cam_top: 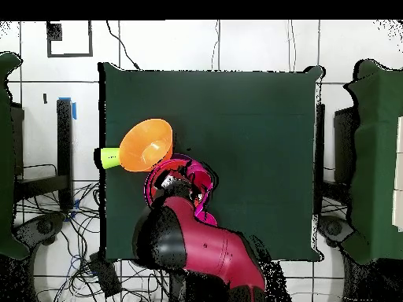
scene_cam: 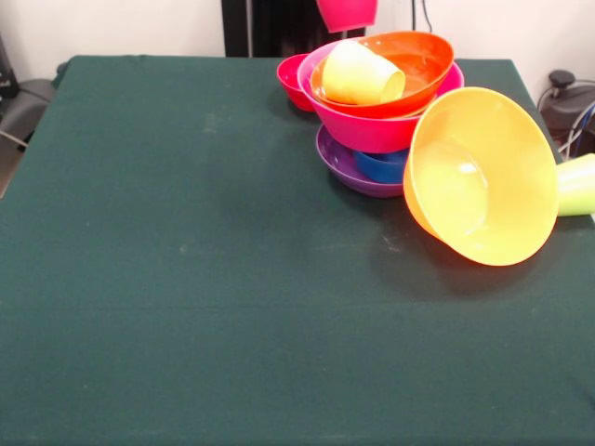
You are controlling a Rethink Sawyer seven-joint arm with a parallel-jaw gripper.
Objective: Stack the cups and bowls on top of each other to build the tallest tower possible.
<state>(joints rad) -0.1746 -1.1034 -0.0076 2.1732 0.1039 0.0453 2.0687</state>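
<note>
Front view. Dark green cloth-covered table (scene_cam: 186, 307), mostly bare, with a few pale specks on the cloth. All the objects are crowded at about 1 to 2 o'clock of the table.

The tower (scene_cam: 376, 111) reads from the bottom up: purple bowl (scene_cam: 342, 167) on the cloth, blue bowl (scene_cam: 383, 167) nested in it, large pink bowl (scene_cam: 367, 130) above, then red-orange bowl (scene_cam: 418, 60) tilted inside the pink. A yellow cup (scene_cam: 361, 76) lies on its side in the red-orange bowl, base toward 3 o'clock. A small red bowl (scene_cam: 293, 79) sits touching the tower at its 10 o'clock side.

The light orange bowl (scene_cam: 483, 177) is tipped on its side at 4 o'clock of the tower, opening toward the camera, leaning against the pink bowl. A lime green cup (scene_cam: 576, 184) lies just behind it at the right edge, partly hidden.

The gripper (scene_cam: 347, 13) is out of view, but a pink cup shows at 12 o'clock, right above the tower. The gripper is closed on this cup.

Room: white wall behind, a black column at top centre, cables and a dark round object at the right.

Overhead view. The red and black arm (cam_top: 206, 244) covers most of the tower. White tiled floor (cam_top: 252, 47) with dark grid lines and cable tangles to the left of the table.
</note>
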